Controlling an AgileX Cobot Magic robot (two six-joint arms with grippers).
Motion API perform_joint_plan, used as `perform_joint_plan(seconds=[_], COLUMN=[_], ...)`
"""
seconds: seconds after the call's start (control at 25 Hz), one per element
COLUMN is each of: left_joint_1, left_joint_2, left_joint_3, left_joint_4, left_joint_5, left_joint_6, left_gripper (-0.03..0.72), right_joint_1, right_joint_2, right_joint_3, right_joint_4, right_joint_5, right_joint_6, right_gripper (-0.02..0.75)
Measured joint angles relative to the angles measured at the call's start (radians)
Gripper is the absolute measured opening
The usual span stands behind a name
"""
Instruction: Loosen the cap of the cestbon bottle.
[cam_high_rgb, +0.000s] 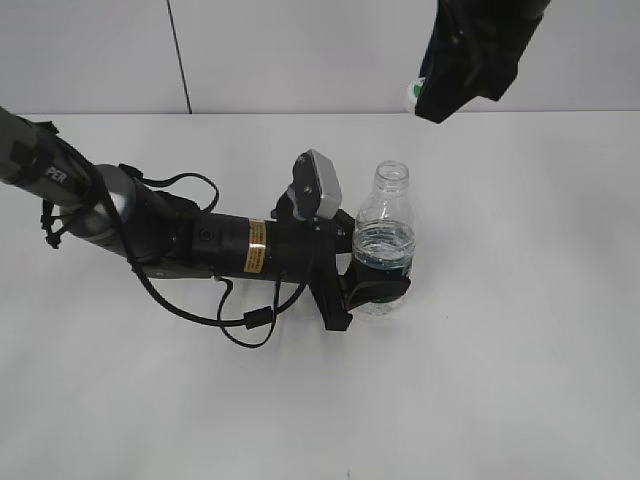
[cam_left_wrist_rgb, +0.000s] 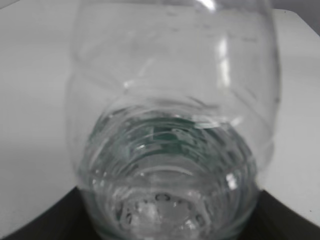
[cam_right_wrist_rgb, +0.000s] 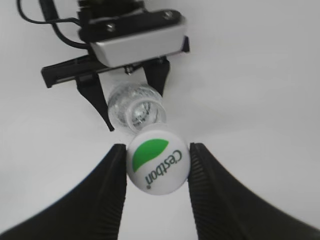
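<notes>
The cestbon bottle (cam_high_rgb: 384, 240) stands upright on the white table, clear with no label, and its neck is open with no cap on it. My left gripper (cam_high_rgb: 378, 287) is shut on its lower body; in the left wrist view the bottle (cam_left_wrist_rgb: 170, 125) fills the frame between my dark fingers (cam_left_wrist_rgb: 45, 220). High above, my right gripper (cam_high_rgb: 428, 100) is shut on the cap (cam_high_rgb: 411, 93). In the right wrist view the white cap (cam_right_wrist_rgb: 159, 167), with its green patch and lettering, sits pinched between my fingers (cam_right_wrist_rgb: 107, 190), and the bottle's open mouth (cam_right_wrist_rgb: 136, 107) lies below it.
The left arm (cam_high_rgb: 200, 240) with its cables lies across the left of the white table (cam_high_rgb: 520, 350). A grey wall (cam_high_rgb: 300, 50) rises behind the table's far edge.
</notes>
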Motion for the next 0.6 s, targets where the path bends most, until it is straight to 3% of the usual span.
perform_joint_plan(seconds=[0.28, 0.6], left_joint_1=[0.000, 0.000], left_joint_2=[0.000, 0.000], left_joint_3=[0.000, 0.000], left_joint_4=[0.000, 0.000], left_joint_5=[0.001, 0.002], left_joint_6=[0.000, 0.000], left_gripper=[0.410, 0.410], right_joint_1=[-0.022, -0.177], right_joint_2=[-0.022, -0.022], right_joint_3=[0.000, 0.053], right_joint_4=[-0.143, -0.090], right_joint_5=[0.000, 0.001], right_joint_6=[0.434, 0.674], right_gripper=[0.293, 0.293])
